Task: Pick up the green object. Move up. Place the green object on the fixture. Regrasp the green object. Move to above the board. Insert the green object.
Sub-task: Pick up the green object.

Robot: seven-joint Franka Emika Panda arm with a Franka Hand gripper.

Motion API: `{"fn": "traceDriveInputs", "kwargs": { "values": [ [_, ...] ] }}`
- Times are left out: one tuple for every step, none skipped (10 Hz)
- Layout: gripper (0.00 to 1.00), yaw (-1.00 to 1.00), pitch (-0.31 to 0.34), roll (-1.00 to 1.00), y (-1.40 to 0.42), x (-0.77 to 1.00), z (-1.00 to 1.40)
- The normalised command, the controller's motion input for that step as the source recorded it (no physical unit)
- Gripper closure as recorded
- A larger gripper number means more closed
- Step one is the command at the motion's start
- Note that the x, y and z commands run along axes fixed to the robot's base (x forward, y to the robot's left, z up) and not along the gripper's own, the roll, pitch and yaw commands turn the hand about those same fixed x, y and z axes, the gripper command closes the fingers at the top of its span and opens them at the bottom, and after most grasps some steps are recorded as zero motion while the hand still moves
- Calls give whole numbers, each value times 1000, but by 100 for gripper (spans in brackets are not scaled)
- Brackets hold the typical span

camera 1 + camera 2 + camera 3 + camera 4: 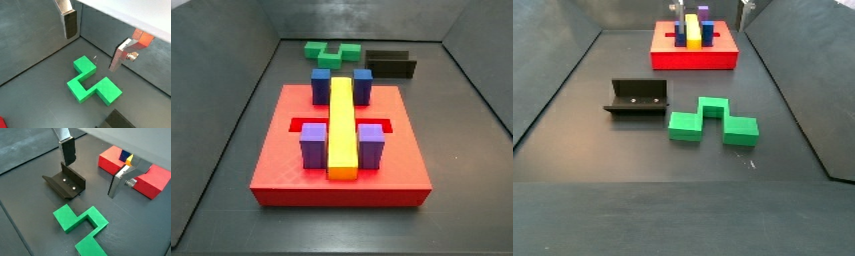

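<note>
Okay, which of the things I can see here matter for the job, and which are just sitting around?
Part of the job:
- green object, flat on the floor
- fixture, beside it
- board
- gripper, open and empty above the floor

Just sitting there, on the board:
- yellow bar
- blue blocks
- purple blocks

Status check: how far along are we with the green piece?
Nothing is done yet. The green object lies flat on the floor beside the fixture. The gripper hangs open and empty above it. Pick-up, placing on the fixture, regrasp and insertion into the board remain.
</note>
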Motion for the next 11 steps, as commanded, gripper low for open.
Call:
{"fn": "traceDriveInputs", "kwargs": {
  "values": [
    [0,0,0,-6,9,0,0],
    [0,-143,-9,27,-54,0,-309],
    [0,-554,0,134,0,0,-437],
    [0,-603,0,73,0,0,-449],
    [0,-646,-3,66,-43,0,-431],
    [0,-357,-23,0,0,-151,-426],
    [0,-74,-76,-74,51,-217,-523],
    [0,0,-70,-123,80,-171,-460],
    [0,0,-56,-107,37,-126,-371],
    [0,0,-40,-101,14,-66,-306],
    [0,0,-44,-97,0,-57,-337]
  ]
}}
